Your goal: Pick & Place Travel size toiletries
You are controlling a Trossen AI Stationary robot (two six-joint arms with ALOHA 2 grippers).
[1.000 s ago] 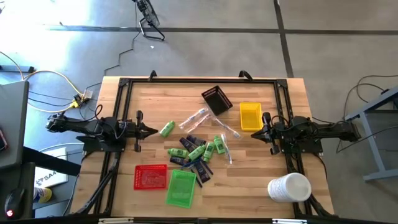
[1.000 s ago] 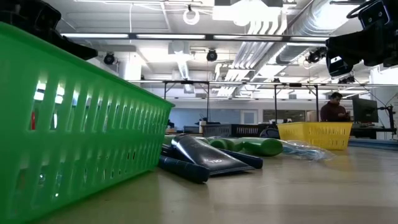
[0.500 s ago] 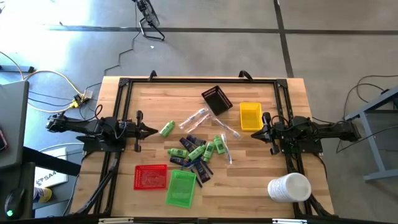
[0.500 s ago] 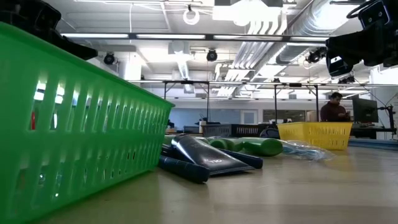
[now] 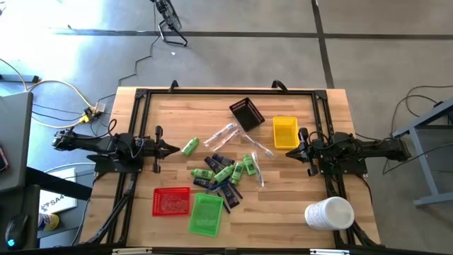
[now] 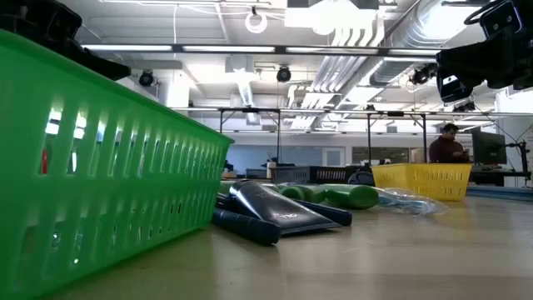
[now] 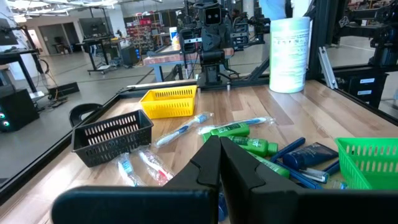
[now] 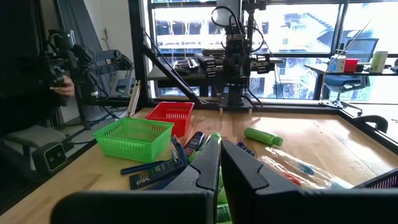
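Progress: nothing sorted yet, judging by trays, all look empty.

L gripper (image 5: pixel 172 149) clenched, holds nothing, parked at L edge of table (image 5: pixel 163 106).

Lone green bottle (image 5: pixel 190 146) just beside it.

Red tray (image 5: pixel 172 202), green tray (image 5: pixel 206 213) near front edge.

Toiletries pile (image 5: pixel 225 173) mid-table, between arms; wrapped sticks (image 5: pixel 221 136) behind it.

Black tray (image 5: pixel 247 114) tilted, yellow tray (image 5: pixel 284 132) toward back R.

R gripper (image 5: pixel 294 150) clenched, empty, just beside yellow tray.

White cylinder (image 5: pixel 329 213) front R corner.

Room: bare wood at back and front R of pile; frame rails hem both sides.
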